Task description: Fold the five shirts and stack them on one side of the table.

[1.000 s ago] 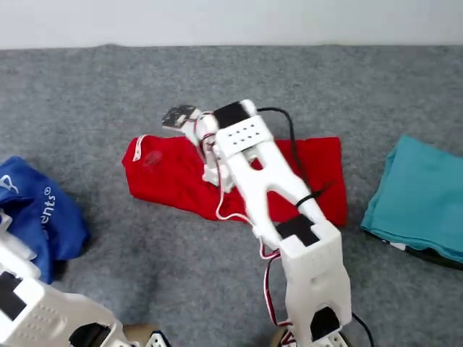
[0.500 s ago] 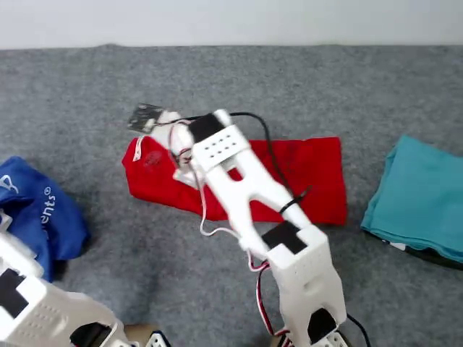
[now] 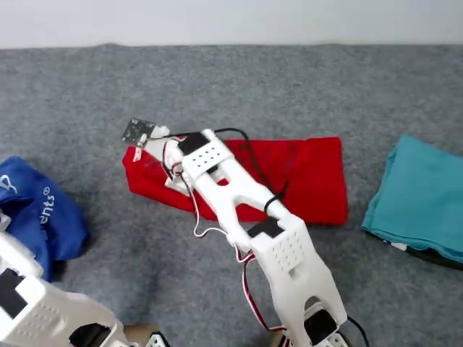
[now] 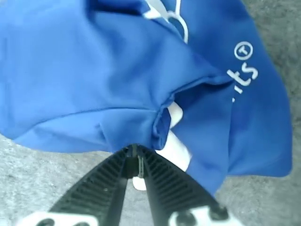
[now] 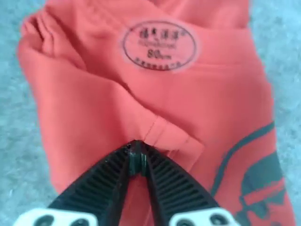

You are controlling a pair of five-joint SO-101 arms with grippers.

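The red shirt (image 3: 304,173) lies folded lengthwise across the middle of the grey table (image 3: 304,79). The teal shirt (image 3: 423,195) sits folded at the right edge, and the blue shirt (image 3: 36,210) is bunched at the left edge. The right gripper (image 5: 136,157) is clenched over the red shirt's left end. The left gripper (image 4: 134,160) is clenched at the blue shirt's border.

Red shirt (image 3: 311,173) folded mid-table, blue shirt (image 3: 43,210) crumpled, teal shirt (image 3: 419,195) folded

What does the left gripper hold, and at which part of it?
The left gripper pinches the blue shirt at a bunched fold on its edge.
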